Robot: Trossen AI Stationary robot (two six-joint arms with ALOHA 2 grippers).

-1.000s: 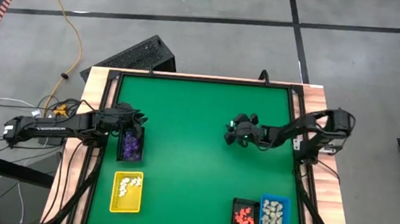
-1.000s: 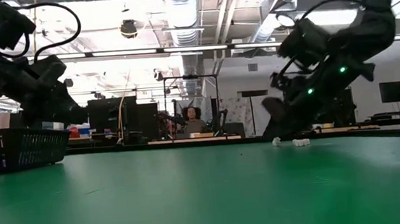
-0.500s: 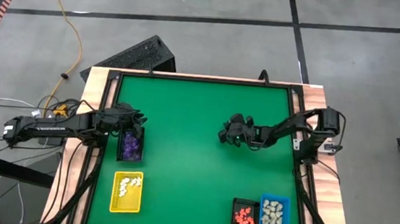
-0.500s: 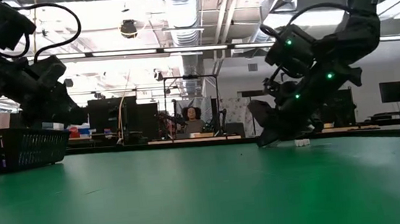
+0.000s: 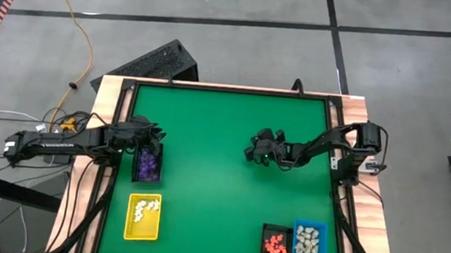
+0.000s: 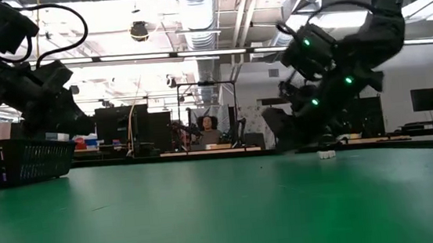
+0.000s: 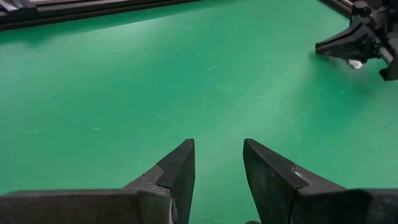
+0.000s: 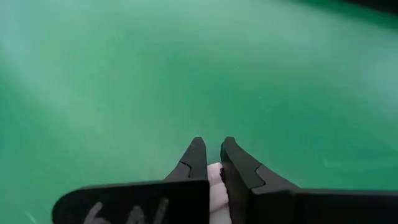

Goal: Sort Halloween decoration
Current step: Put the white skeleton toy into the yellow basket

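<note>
Toward the right of the green mat, my right gripper reaches down and is shut on a tiny white figurine. A second white figurine lies on the mat just beside that gripper; it also shows in the left wrist view. At the table's left edge, my left gripper hangs open and holds nothing. It is by the black tray of purple figurines. My right gripper pinches the white figurine's sides between its two fingers, a little back from the tips. The fingers slant down from the table's right side, with their tips at the mat. Whether the figurine is clear of the mat cannot be told.
A yellow tray with white figurines sits near the front left. A black tray of orange-red ones and a blue tray of cream ones stand at the front right. The mat's middle is bare green. A dark frame rims the mat.
My right gripper has gone a little toward the table's left and down to the mat, and has shut on one of the two white figurines lying there. The other figurine stays where it was.
</note>
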